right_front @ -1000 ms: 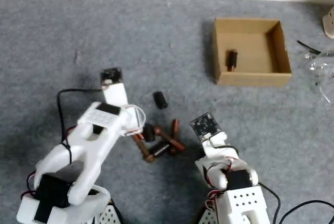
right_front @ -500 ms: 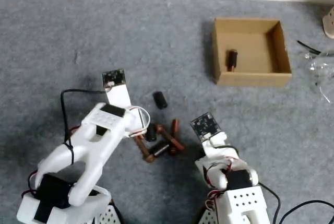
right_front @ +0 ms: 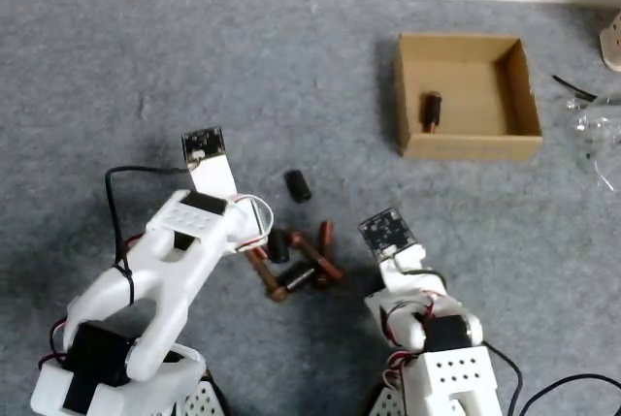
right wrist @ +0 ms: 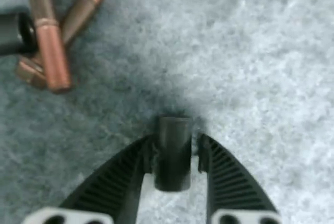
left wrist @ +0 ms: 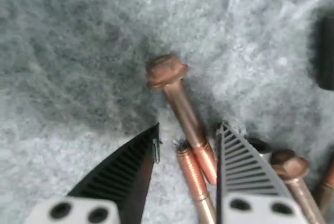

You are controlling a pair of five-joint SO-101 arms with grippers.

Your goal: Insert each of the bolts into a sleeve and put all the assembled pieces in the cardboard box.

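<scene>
Tabletop (right_front: 116,48) with the cardboard box (right_front: 471,147) at its far right side, one assembled piece (right_front: 430,111) lying inside.
Left claw (left wrist: 189,127) stands open astride a bolt (left wrist: 180,104) whose hex head points away from it; right claw (right wrist: 175,140), near the bolt heap (right_front: 296,266), opens around a black sleeve (right wrist: 173,153), long axis along its fingers.

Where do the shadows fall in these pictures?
High view: even light, with a soft shadow on the carpet beside the left arm. Left wrist view: a dark patch hugs the head of the bolt. Right wrist view: a dark patch lies on the carpet just beyond the sleeve between the right gripper's fingers.
</scene>
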